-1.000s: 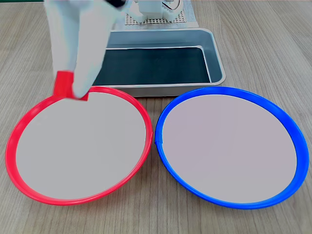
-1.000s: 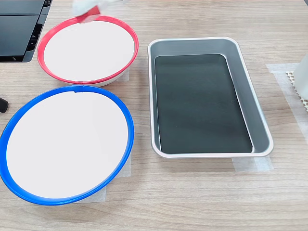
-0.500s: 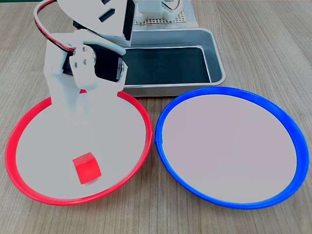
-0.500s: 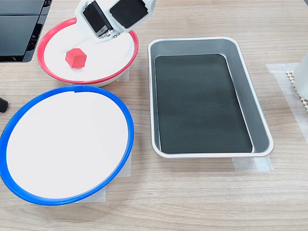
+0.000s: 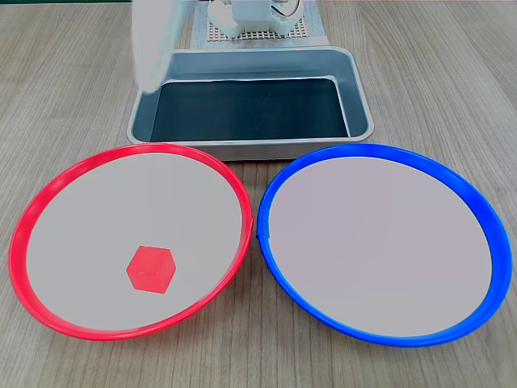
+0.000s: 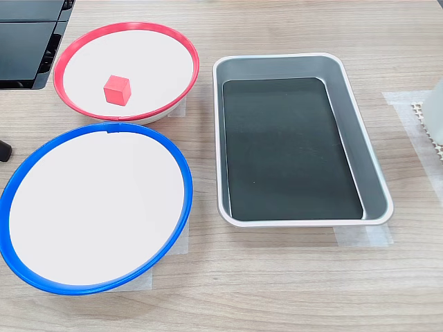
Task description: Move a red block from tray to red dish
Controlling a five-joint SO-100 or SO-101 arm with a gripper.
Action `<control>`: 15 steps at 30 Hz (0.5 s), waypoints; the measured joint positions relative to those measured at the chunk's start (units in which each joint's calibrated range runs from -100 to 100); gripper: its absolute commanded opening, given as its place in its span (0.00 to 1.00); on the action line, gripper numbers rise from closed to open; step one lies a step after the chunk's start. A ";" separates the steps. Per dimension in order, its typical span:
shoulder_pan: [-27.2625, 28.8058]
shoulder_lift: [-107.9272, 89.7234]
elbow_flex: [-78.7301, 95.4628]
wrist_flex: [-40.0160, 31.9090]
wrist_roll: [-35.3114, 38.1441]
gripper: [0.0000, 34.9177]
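The red block (image 5: 150, 268) (image 6: 117, 90) lies loose on the pale inside of the red dish (image 5: 153, 149) (image 6: 124, 25), touching nothing else. The tray (image 5: 355, 89) (image 6: 344, 117) shows only its bare black floor. In the first exterior view my gripper (image 5: 157, 48) is a blurred white shape over the tray's left end, well clear of the block; its fingers cannot be made out. The second exterior view does not show the gripper.
A blue-rimmed dish (image 5: 380, 151) (image 6: 104, 127) sits beside the red one. The arm's white base (image 5: 250, 12) (image 6: 436, 104) stands on a perforated plate behind the tray. Black flat objects (image 6: 28, 34) lie at the second exterior view's upper left.
The gripper carried the red block over the red dish and let it go there. The block settled in the dish, and the arm has swung back toward the tray.
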 measured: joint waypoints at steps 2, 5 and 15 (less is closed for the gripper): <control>-2.74 -9.21 8.89 0.33 -4.49 0.00; -5.49 -28.47 26.23 4.73 -8.79 0.00; -7.43 -70.33 56.99 25.04 -9.33 0.00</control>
